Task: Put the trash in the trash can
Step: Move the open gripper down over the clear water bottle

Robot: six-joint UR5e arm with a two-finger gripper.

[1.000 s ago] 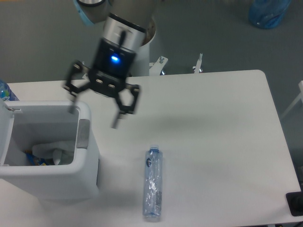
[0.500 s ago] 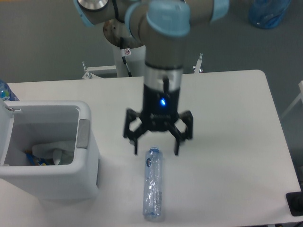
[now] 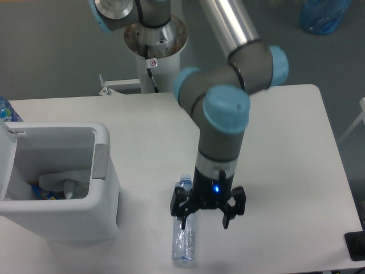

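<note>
A crushed clear plastic bottle (image 3: 183, 240) with a bluish label lies on the white table (image 3: 274, 131) near the front edge, its cap pointing away from me. My gripper (image 3: 204, 224) hangs open well above the bottle's upper half, the left finger high over the bottle and the right finger to its right; the gripper body hides part of the bottle. The white trash can (image 3: 105, 188) stands at the left of the table. Inside it lies a crumpled white wrapper (image 3: 67, 181) among other scraps.
A blue-capped bottle (image 3: 7, 110) shows at the left edge behind the can. A big blue bag (image 3: 323, 14) sits on the floor at the top right. The arm's base post (image 3: 155, 40) stands behind the table. A dark object (image 3: 356, 245) sits at the table's front right corner.
My gripper has swept from above the trash can's right rim across the table and down toward the bottle, staying open. The bottle and can have not moved.
</note>
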